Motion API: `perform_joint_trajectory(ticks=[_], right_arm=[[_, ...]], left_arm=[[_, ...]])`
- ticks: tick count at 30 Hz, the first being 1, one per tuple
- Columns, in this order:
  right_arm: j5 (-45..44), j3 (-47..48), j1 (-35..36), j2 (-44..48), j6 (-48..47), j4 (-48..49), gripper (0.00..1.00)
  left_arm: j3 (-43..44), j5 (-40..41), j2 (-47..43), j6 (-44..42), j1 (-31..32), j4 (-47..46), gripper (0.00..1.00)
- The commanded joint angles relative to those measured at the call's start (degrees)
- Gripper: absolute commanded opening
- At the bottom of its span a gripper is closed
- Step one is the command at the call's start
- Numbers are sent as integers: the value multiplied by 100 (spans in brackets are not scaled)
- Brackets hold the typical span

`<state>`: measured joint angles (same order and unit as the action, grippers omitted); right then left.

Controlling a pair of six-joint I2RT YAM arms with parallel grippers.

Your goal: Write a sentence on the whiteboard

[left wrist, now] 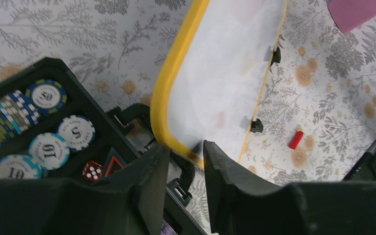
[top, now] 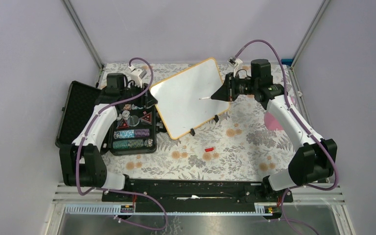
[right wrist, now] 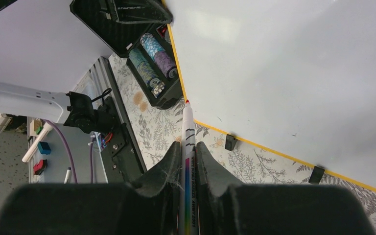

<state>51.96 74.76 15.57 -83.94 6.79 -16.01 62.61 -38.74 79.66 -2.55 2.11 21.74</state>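
The whiteboard (top: 188, 100) lies tilted at the table's middle, its left corner over the black chip case. It also shows in the left wrist view (left wrist: 225, 73) and the right wrist view (right wrist: 284, 73). My left gripper (top: 150, 97) is at that left corner, and its jaws (left wrist: 185, 149) are closing on the yellow frame's rounded corner. My right gripper (top: 223, 93) is shut on a white marker (right wrist: 188, 127) with a red tip. The marker (top: 204, 98) points left over the board's right half. I cannot tell whether the tip touches. The board looks nearly blank.
The open black chip case (top: 132, 129) with poker chips and dice sits left of the board, its lid (top: 78, 115) folded out to the left. A small red cap (top: 208, 148) lies on the flowered cloth in front of the board. A pink object (top: 274, 121) lies under the right arm.
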Motion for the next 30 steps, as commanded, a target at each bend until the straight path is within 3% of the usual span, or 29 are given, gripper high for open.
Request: perform_joint_trajectory(ticks=[1, 9, 14, 25, 30], right_arm=[[188, 118, 108, -3, -241, 49, 0], [-755, 398, 845, -444, -519, 644, 0], [-929, 1090, 1150, -1033, -652, 625, 0], [-1209, 1826, 1472, -1731, -1010, 946, 0], [-1197, 2199, 1484, -2047, -990, 841, 0]], left_arm=[[439, -246, 299, -372, -9, -290, 33], [547, -484, 503, -670, -9, -500, 8], [901, -786, 852, -1082, -9, -378, 0], [1409, -1405, 1577, -1728, -62, -184, 1], [1261, -1512, 1557, -1288, -141, -563, 29]])
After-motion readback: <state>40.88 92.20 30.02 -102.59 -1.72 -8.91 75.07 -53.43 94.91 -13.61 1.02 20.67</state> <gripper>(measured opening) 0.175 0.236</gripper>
